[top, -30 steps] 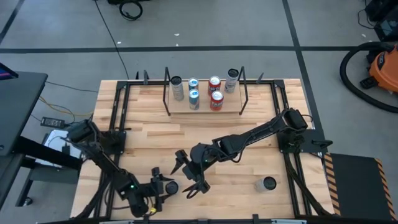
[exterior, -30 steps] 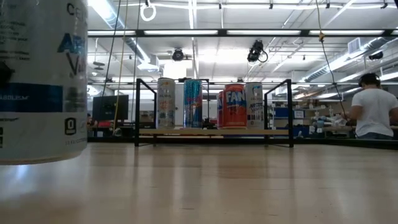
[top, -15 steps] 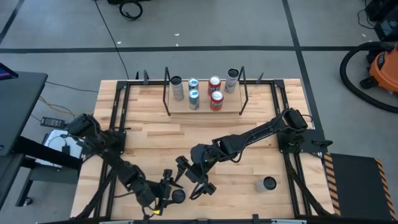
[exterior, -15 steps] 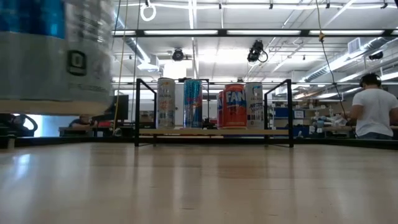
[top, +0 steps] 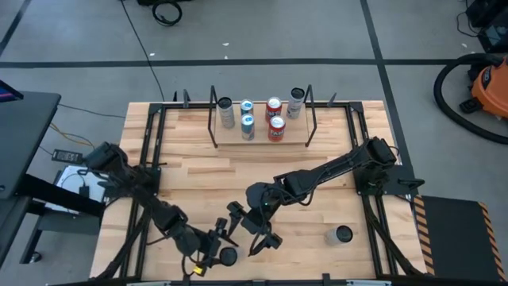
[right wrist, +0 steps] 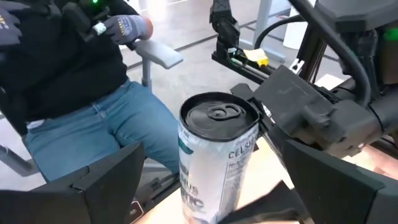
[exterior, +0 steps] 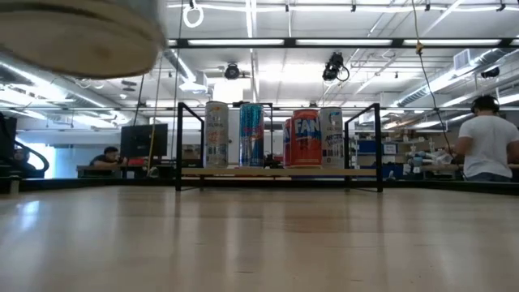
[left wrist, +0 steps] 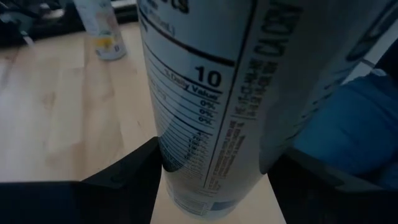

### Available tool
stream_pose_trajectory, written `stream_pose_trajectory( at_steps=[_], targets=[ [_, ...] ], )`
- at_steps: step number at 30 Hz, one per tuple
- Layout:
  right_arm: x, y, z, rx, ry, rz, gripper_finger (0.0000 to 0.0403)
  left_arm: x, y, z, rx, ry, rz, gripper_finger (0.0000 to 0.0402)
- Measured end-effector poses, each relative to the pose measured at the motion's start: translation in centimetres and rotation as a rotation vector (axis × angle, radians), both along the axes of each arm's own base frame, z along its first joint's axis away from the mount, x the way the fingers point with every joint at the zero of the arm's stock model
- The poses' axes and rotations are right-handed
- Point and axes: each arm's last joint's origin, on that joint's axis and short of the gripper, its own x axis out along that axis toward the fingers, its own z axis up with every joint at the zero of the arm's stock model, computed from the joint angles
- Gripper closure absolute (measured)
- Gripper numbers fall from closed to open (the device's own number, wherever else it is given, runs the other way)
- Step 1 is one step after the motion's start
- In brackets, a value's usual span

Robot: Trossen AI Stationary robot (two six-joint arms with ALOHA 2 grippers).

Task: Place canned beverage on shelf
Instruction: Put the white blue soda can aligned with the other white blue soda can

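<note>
A white can (right wrist: 214,155) with a dark top hangs above the table's near edge, and my left gripper (top: 221,251) is shut on it. The low view shows only the can's underside (exterior: 81,32), high above the tabletop. My right gripper (top: 250,225) stands open just beyond the can, fingers pointing at it and apart from it. The shelf (top: 298,140), a light-wood board between black rod uprights, stands at the table's far side and bears several upright cans (exterior: 306,138). My left gripper pinches the can's side wall (left wrist: 186,180) between its two fingers (left wrist: 124,180). The fingers come nearly level from the table's left side and lie across the can. The can is upright and lifted clear of the table.
Another can (top: 341,235) stands alone near the table's near right corner. A person in jeans (right wrist: 93,118) sits just past the table's near edge. Bare wood (top: 238,171) lies between the arms and the shelf. Black frame rails (top: 151,143) run along both sides.
My left gripper has risen with the can and gone a little toward the table's right edge, turning its wrist as it went. The can has climbed almost out of the low view, until only its underside shows. My right gripper has turned slightly toward the can.
</note>
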Motion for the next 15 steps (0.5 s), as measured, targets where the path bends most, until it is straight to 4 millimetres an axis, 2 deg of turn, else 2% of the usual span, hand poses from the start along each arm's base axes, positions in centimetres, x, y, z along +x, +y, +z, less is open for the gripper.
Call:
stream_pose_trajectory(
  at_steps=[15],
  targets=[
    [-0.3, 0.7, -0.2, -0.004, 0.025, -0.007, 0.0011, 1.6, 1.8, 1.1, -0.005, -0.066, -0.040, 0.0140]
  ],
)
